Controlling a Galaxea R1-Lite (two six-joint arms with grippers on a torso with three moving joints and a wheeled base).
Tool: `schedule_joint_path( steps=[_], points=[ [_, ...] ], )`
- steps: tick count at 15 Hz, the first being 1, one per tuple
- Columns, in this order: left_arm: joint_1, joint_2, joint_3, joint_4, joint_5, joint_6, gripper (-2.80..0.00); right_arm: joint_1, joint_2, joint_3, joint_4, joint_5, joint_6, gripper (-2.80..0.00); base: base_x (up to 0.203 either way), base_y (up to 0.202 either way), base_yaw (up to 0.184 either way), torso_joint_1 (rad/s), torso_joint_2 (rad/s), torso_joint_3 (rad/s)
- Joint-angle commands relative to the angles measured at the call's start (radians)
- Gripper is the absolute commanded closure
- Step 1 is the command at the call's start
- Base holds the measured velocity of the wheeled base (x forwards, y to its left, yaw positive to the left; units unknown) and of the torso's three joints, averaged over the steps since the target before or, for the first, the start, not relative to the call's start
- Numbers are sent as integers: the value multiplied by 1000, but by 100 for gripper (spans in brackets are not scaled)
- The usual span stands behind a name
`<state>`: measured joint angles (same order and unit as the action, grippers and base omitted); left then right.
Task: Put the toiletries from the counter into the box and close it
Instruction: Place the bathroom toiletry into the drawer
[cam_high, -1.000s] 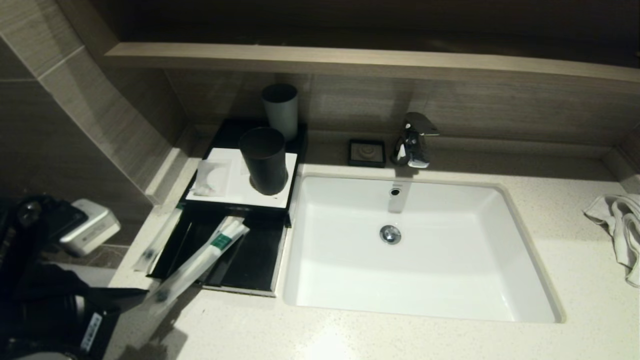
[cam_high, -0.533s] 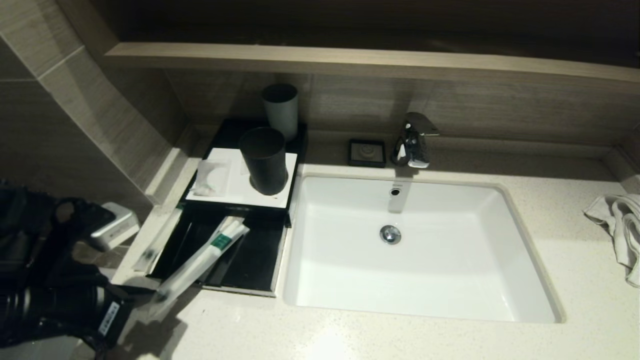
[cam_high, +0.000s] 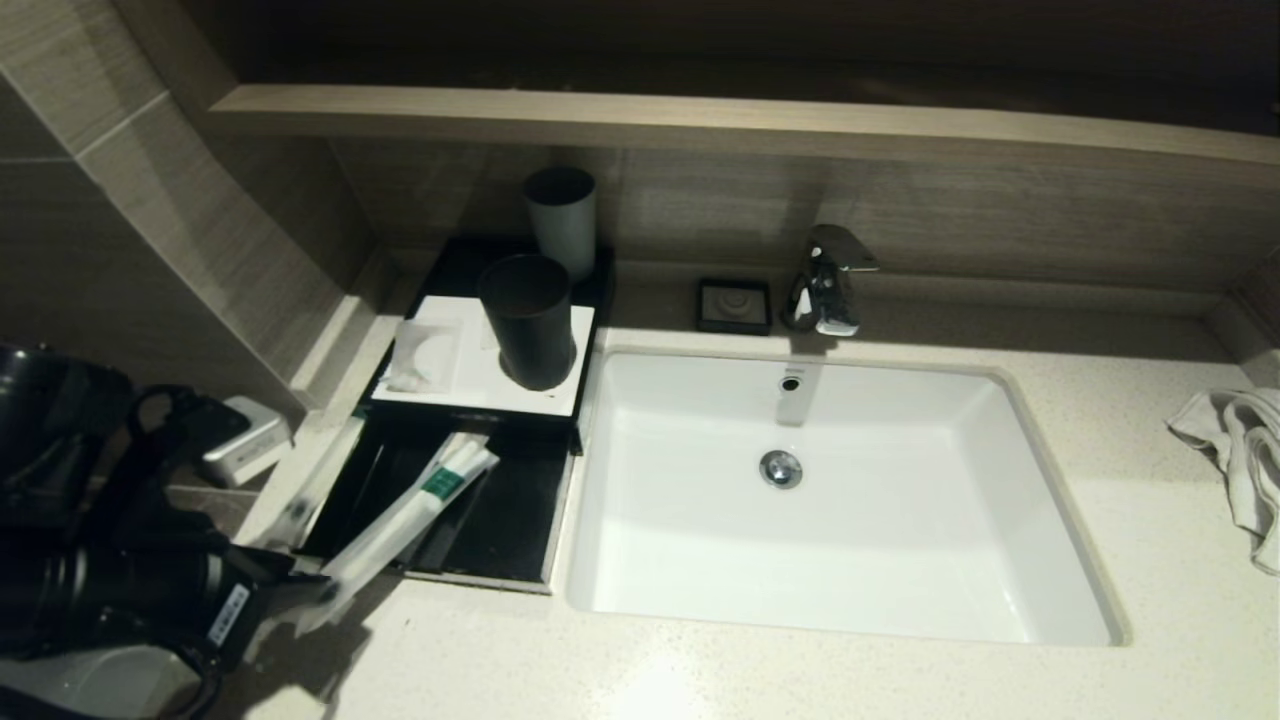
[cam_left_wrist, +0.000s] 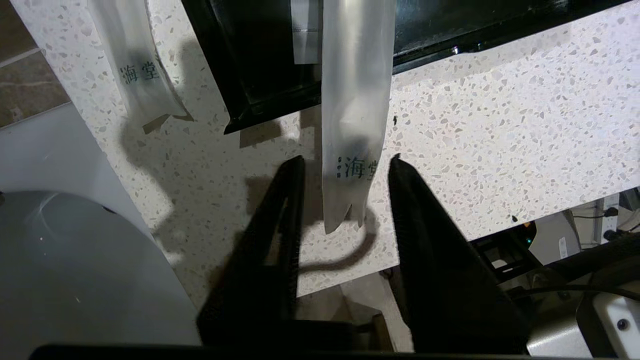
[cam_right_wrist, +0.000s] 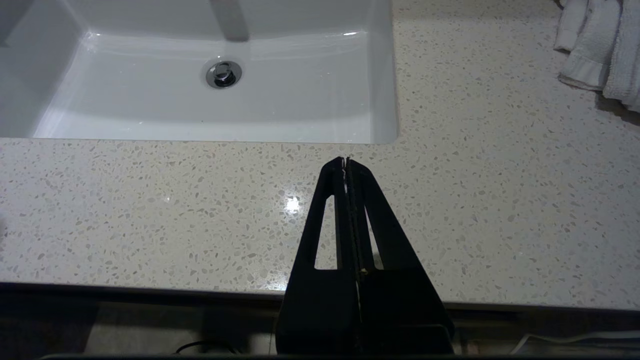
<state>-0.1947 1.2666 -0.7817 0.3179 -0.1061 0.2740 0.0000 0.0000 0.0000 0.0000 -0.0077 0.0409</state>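
The black box (cam_high: 590, 290) has a white top panel, and its drawer (cam_high: 500, 530) is slid out toward me. The green-labelled long packet (cam_high: 400, 525) lies slantwise over the drawer's front edge, its near end out over the counter (cam_high: 700, 670). My left gripper (cam_high: 300, 590) is open, and its fingers straddle that end (cam_left_wrist: 355, 125) without touching it. The other long packet (cam_high: 315, 480) lies on the counter left of the drawer (cam_left_wrist: 137, 65). The small squarish packet (cam_high: 425, 355) lies on the box top. My right gripper (cam_right_wrist: 346, 161) is shut and empty over the counter's front.
A dark cup (cam_high: 527, 320) stands on the box top, with a grey cup (cam_high: 562, 220) behind it. The sink (cam_high: 830, 560), faucet (cam_high: 825, 280) and small black dish (cam_high: 735, 305) are to the right. A towel (cam_high: 1240, 460) lies far right. A tiled wall rises left of the box.
My left arm has moved down a little at the lower left. Its open fingers now sit on either side of the green-labelled packet's near end. The packets have not moved.
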Motion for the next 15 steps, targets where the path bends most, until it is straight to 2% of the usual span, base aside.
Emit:
schedule_joint_path(
  steps=[1, 3, 9, 15],
  points=[
    [1, 5, -9, 4, -3, 4, -280, 0, 0, 0, 0, 0, 1, 0, 0, 0, 0, 0, 0, 0],
    [1, 0, -9, 5, -11, 4, -280, 0, 0, 0, 0, 0, 1, 0, 0, 0, 0, 0, 0, 0],
    [1, -17, 59, 19, -33, 71, -280, 0, 0, 0, 0, 0, 1, 0, 0, 0, 0, 0, 0, 0],
    [1, 5, 62, 6, -58, 73, -280, 0, 0, 0, 0, 0, 1, 0, 0, 0, 0, 0, 0, 0]
  ],
)
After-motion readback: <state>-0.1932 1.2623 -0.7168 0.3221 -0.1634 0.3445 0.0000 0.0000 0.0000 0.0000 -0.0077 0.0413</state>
